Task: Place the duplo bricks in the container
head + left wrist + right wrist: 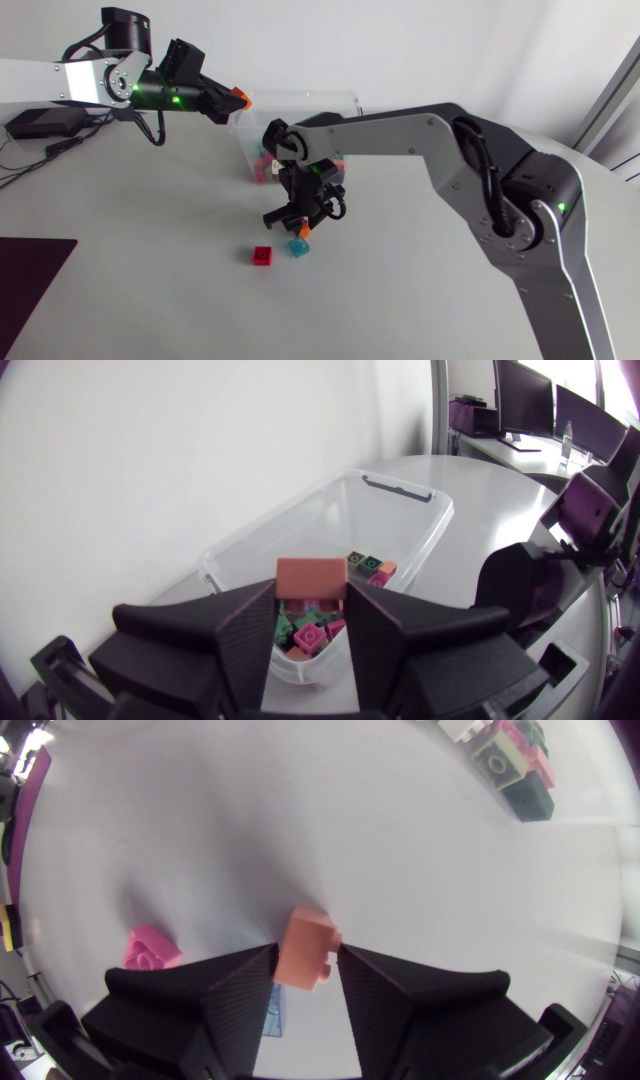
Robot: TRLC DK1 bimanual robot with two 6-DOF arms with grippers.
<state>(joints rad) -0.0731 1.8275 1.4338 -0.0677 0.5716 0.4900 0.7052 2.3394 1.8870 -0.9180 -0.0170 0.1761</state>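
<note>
A clear plastic container [318,98] stands at the back of the table with several coloured bricks [312,634] inside. My left gripper [232,97] hangs over its left end, shut on an orange brick [311,577]. My right gripper [298,226] points down at the table in front of the container. Its fingers press a second orange brick [308,950] from both sides. A blue brick [298,247] lies just under and beside that gripper. To its left a red brick [262,256] rests on the table; in the right wrist view it looks pink [152,948].
A dark purple mat [30,270] lies at the table's front left corner. A black box with cables [42,123] sits at the far left. My right arm's long grey link [400,130] crosses in front of the container.
</note>
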